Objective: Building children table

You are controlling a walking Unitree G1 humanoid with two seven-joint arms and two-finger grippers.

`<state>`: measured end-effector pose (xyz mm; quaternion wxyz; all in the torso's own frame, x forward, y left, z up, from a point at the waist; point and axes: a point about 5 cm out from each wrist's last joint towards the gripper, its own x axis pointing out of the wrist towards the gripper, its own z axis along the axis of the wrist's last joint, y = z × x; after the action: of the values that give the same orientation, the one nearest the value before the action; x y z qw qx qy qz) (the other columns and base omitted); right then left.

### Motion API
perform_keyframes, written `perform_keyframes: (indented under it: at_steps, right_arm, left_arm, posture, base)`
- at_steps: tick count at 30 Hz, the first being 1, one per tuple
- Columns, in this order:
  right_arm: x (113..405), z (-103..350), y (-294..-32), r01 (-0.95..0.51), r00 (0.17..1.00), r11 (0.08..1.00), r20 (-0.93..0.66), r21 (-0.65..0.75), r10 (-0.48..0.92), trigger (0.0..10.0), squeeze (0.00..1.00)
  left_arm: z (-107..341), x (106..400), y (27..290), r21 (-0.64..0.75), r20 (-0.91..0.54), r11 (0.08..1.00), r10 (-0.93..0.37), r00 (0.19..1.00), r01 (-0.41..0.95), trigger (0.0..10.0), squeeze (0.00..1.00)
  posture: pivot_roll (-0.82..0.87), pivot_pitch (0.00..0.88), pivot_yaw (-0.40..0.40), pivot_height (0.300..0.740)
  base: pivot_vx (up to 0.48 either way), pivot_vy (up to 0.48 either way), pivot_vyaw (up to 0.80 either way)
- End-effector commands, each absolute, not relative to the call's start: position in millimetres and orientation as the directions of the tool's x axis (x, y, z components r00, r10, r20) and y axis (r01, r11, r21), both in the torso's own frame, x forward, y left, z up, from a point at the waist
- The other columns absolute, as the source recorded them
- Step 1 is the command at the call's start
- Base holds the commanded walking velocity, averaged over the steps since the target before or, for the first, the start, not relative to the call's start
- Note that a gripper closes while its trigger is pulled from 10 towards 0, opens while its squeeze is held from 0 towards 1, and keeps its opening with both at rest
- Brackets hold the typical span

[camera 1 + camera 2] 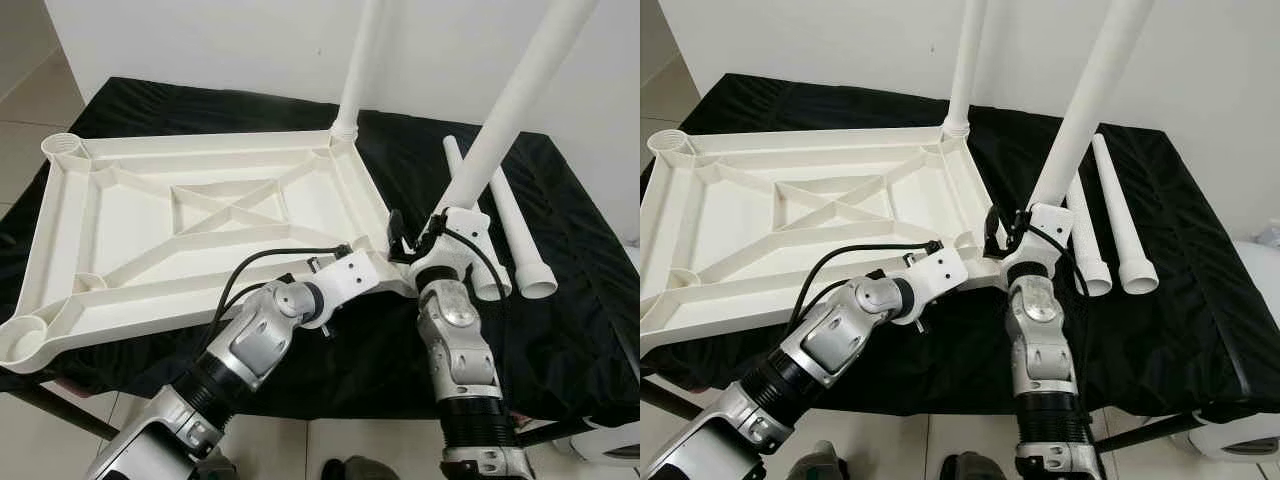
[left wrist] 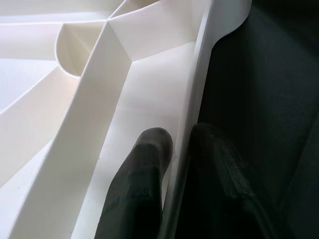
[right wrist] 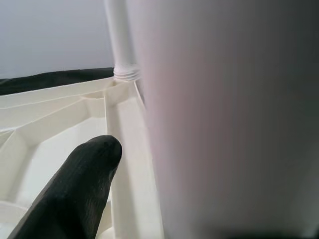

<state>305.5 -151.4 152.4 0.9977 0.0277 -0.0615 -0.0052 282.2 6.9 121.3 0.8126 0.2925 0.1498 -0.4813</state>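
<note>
- Black cloth (image 1: pixel 560 250) spread over the work surface, filling the middle of the head views against a white wall.
- Upside-down white tabletop (image 1: pixel 130 230) lying ribs-up on the cloth, taking up the left and centre; round leg sockets at its corners, the two at the left edge open.
- Fitted leg (image 1: pixel 362 60) upright in the far right corner socket, rising out of the top of the frame.
- Second leg (image 1: pixel 515 95) slanting up to the upper right, its foot at the near right corner.
- Two spare legs (image 1: pixel 520 235) lying side by side on the cloth at centre right.
- Left arm bent at the elbow from lower left; left gripper (image 2: pixel 174 149) pinching the tabletop's near rim, one finger on each side.
- Right arm rising straight from the bottom centre; right gripper (image 1: pixel 425 235) open around the second leg's lower end.
</note>
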Motion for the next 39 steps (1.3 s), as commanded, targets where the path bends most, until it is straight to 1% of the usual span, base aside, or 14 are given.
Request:
perform_keyframes:
  at_steps: [1,3,4,7,12,15,17,23,25,27,28,30,31,39]
  right_arm:
    - [307,153,-161,-0.014,0.992,0.998,0.126,0.054,0.007,10.0,0.08]
    - [307,152,-163,-0.049,0.992,0.997,0.122,0.059,0.041,10.0,0.08]
    - [307,150,-168,-0.092,0.989,0.995,0.118,0.037,0.087,10.0,0.0]
    - [303,140,-174,-0.289,0.955,0.957,0.073,-0.007,0.289,10.0,0.0]
    - [297,131,-180,-0.437,0.898,0.899,0.036,-0.032,0.438,10.0,0.0]
    - [295,127,-183,-0.484,0.875,0.875,0.017,-0.029,0.484,10.0,0.0]
    - [288,122,-192,-0.577,0.816,0.816,-0.021,-0.036,0.577,10.0,0.0]
    - [287,121,-200,-0.612,0.791,0.79,-0.033,-0.048,0.611,10.0,0.0]
    - [293,125,-221,-0.617,0.787,0.785,-0.054,-0.054,0.614,9.8,0.0]
    - [296,127,-227,-0.615,0.788,0.787,-0.057,-0.046,0.613,10.0,0.0]
    - [297,129,-234,-0.625,0.78,0.778,-0.063,-0.059,0.622,4.2,0.0]
    - [296,129,-235,-0.631,0.776,0.773,-0.065,-0.065,0.628,4.2,0.0]
    - [295,128,-236,-0.643,0.765,0.763,-0.068,-0.061,0.64,0.0,0.0]
    - [291,125,-239,-0.665,0.746,0.746,-0.071,-0.043,0.662,0.0,0.0]
  left_arm:
    - [117,263,-14,0.277,-0.529,0.244,-0.769,0.36,0.929,10.0,0.0]
    - [117,263,-14,0.277,-0.529,0.244,-0.769,0.36,0.929,10.0,0.0]
    - [117,263,-14,0.276,-0.528,0.245,-0.769,0.36,0.929,10.0,0.0]
    - [117,263,-14,0.277,-0.529,0.243,-0.769,0.358,0.93,10.0,0.0]
    - [117,262,-15,0.275,-0.529,0.239,-0.771,0.354,0.931,10.0,0.0]
    - [116,262,-16,0.275,-0.529,0.238,-0.771,0.354,0.931,10.0,0.0]
    - [116,261,-16,0.275,-0.529,0.238,-0.772,0.353,0.932,10.0,0.0]
    - [115,262,-16,0.276,-0.53,0.238,-0.77,0.354,0.931,10.0,0.0]
    - [115,261,-15,0.277,-0.532,0.235,-0.77,0.353,0.932,10.0,0.0]
    - [115,261,-15,0.277,-0.533,0.235,-0.769,0.352,0.932,10.0,0.0]
    - [115,261,-15,0.276,-0.533,0.235,-0.769,0.352,0.932,10.0,0.0]
    - [115,260,-15,0.275,-0.533,0.236,-0.77,0.352,0.932,10.0,0.0]
    - [114,260,-15,0.275,-0.533,0.237,-0.769,0.353,0.932,10.0,0.0]
    - [114,259,-13,0.274,-0.537,0.238,-0.766,0.353,0.932,10.0,0.0]
  posture:
    - [0.03,0.0,-0.096,0.74]
    - [0.03,0.0,-0.096,0.74]
    - [0.03,0.0,-0.094,0.74]
    - [0.03,0.0,-0.089,0.74]
    - [0.02,0.0,-0.088,0.74]
    - [0.03,0.0,-0.09,0.74]
    - [0.03,0.0,-0.092,0.74]
    - [0.03,0.0,-0.092,0.74]
    - [0.03,0.0,-0.09,0.74]
    - [0.03,0.0,-0.09,0.74]
    - [0.03,0.0,-0.092,0.74]
    - [0.03,0.0,-0.092,0.74]
    - [0.03,0.0,-0.092,0.74]
    - [0.03,0.0,-0.087,0.74]
  base:
    - [0.0,0.0,0.0]
    - [0.0,0.0,0.0]
    - [0.0,0.0,0.0]
    - [0.0,0.0,0.0]
    - [0.0,0.0,0.0]
    - [0.0,0.0,0.0]
    - [0.0,0.0,0.0]
    - [0.0,0.0,0.0]
    - [0.0,0.0,0.0]
    - [0.0,0.0,0.0]
    - [0.0,0.0,0.0]
    - [0.0,0.0,0.0]
    - [0.0,0.0,0.0]
    - [0.0,0.0,0.0]
